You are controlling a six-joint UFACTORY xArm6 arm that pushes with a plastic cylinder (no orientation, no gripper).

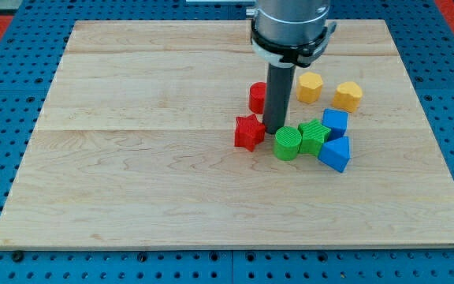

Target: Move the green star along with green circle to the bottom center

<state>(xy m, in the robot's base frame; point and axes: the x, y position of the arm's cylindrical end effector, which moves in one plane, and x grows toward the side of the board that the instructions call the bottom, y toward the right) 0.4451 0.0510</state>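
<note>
The green circle (288, 143) and the green star (314, 136) lie side by side and touching, right of the board's centre. My tip (275, 129) stands just above-left of the green circle, between it and the red star (249, 132). The rod hides part of a red circle block (257, 97) behind it.
A blue cube (336, 122) and a blue triangle block (336, 153) press against the green star's right side. Two yellow blocks (310, 87) (347, 95) lie toward the view's top right. The wooden board (132, 158) sits on a blue pegboard.
</note>
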